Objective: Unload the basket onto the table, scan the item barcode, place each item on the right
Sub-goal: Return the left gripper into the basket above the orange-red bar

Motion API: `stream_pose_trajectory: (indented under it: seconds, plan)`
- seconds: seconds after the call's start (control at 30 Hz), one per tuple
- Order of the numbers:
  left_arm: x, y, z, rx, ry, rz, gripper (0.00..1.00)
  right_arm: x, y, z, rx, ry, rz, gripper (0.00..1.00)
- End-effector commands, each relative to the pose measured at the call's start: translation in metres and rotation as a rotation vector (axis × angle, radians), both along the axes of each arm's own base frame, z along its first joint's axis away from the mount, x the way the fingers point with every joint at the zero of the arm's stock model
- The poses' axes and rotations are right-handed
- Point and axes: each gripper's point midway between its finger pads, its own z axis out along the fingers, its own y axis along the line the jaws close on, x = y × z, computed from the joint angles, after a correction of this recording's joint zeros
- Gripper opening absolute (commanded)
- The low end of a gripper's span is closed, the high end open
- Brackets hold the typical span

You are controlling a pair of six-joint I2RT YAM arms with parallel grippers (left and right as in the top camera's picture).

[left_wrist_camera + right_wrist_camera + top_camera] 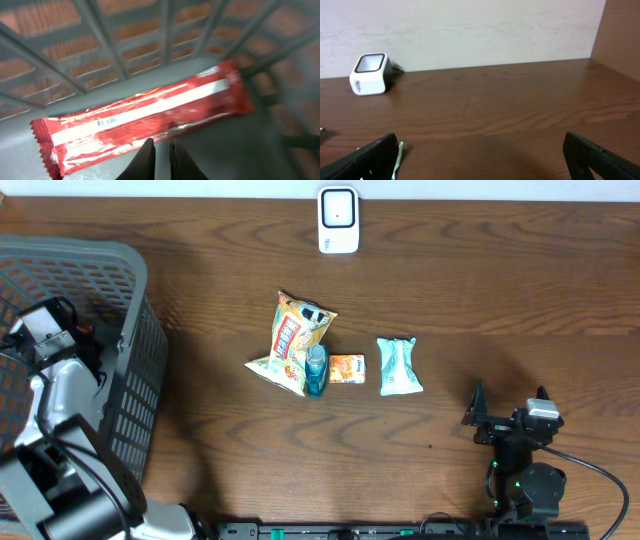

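- Leftmost, the grey basket (130, 280) holds the left arm, which reaches down inside it; the overhead view hides what the arm is working on.
- Inside, the left wrist view shows the red packet (145, 117) lying flat on the basket floor, its barcode (107, 121) printed on the white stripe and facing up.
- The left gripper (161, 145) has its fingers pressed almost together at the packet's near edge, but they are empty, closing above the packet.
- Judged from this, the packet has been put down in the basket, and the hand is leaving it.
- Mid-table lie a snack bag (295, 340), a blue bottle (316, 370), an orange packet (347, 369) and a teal pouch (399, 366).
- Behind them, at the table's far edge, stands the white scanner (338, 220), well apart from the basket.
- Next, the packet likely stays in the basket, and the arm goes for the next item on the table.
- Rightmost, the right gripper (510, 418) is spread wide, holding nothing.
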Motion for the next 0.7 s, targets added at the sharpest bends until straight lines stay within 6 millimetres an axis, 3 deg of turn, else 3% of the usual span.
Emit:
stream_pose_trajectory:
  seconds: [0.0, 0.33, 0.57, 0.67]
  plan:
    - [-0.016, 0.012, -0.016, 0.02, 0.061, 0.066, 0.11, 0.0, 0.0, -0.001, -0.012, 0.004, -0.002, 0.99]
    - [-0.038, 0.002, -0.049, -0.083, 0.112, 0.18, 0.07, 0.0, 0.0, -0.001, -0.012, 0.004, -0.002, 0.99]
    - [-0.03, -0.016, -0.056, -0.191, 0.076, 0.134, 0.07, 0.0, 0.0, -0.001, -0.013, 0.004, -0.002, 0.99]
    - [-0.024, -0.015, -0.044, -0.174, 0.052, 0.1, 0.08, 0.0, 0.0, -0.001, -0.013, 0.004, -0.002, 0.99]
